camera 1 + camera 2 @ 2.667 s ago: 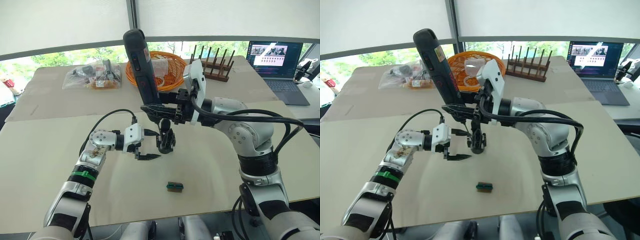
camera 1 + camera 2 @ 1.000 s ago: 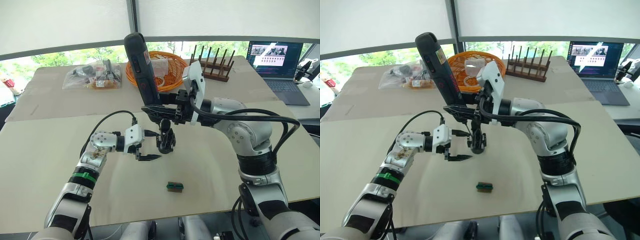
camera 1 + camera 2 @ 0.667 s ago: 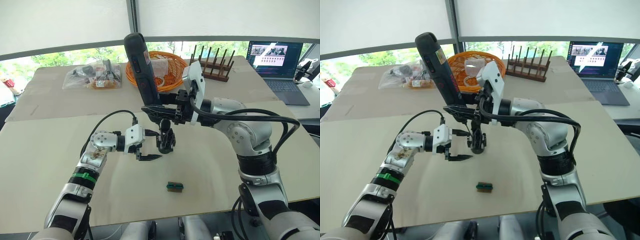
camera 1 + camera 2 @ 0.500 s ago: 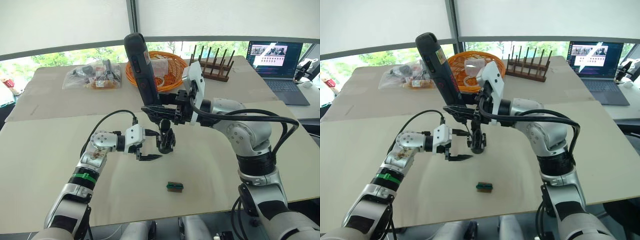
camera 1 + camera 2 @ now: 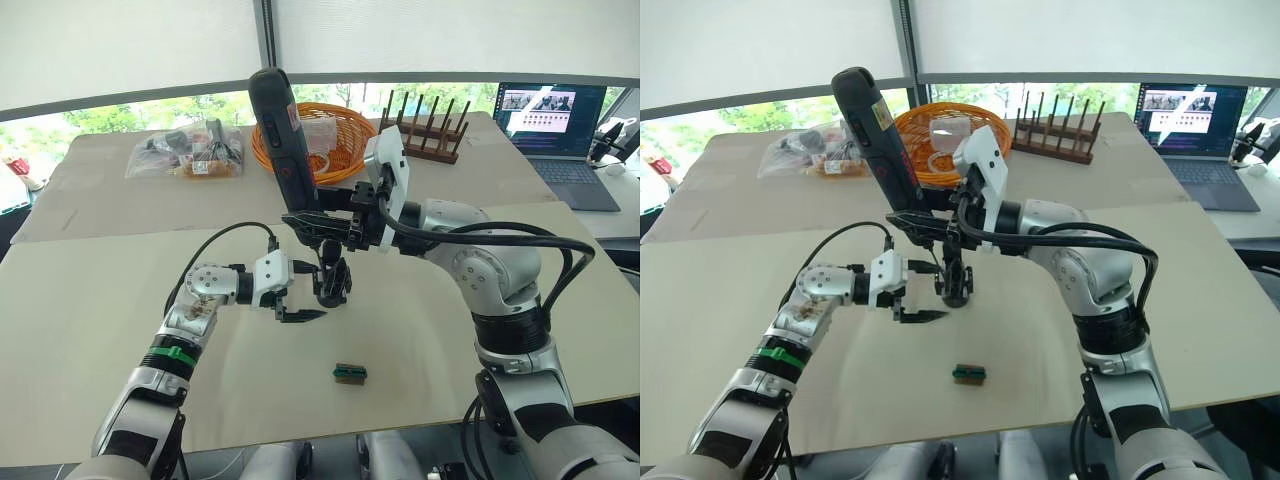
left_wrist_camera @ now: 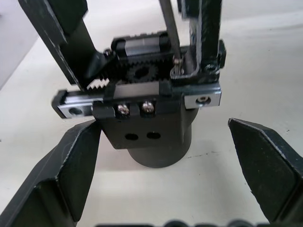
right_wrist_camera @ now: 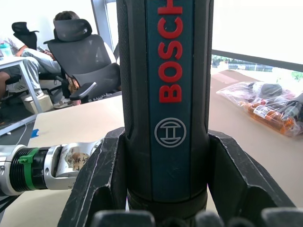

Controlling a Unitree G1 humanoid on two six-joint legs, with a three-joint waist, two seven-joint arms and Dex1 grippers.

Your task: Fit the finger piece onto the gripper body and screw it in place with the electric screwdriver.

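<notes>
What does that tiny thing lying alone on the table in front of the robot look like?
On the beige table, look nearer the robot than the two pincers meeting over the gripper body. There lies a small green-and-brown block, touching nothing. It is flat and coloured; the nearby parts are black.

A: Electric screwdriver point(image 5: 283, 140) — black barrel, red lettering. Gripper body point(image 6: 151, 123) — black, silver rail.
B: Noted. Small block point(image 5: 349, 373) green-and-brown; basket point(image 5: 338, 128) orange; table point(image 5: 90, 330) beige.

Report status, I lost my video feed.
Right gripper clamped on electric screwdriver, bit down on gripper body. Left gripper open beside the body. Nothing blocking.
</notes>
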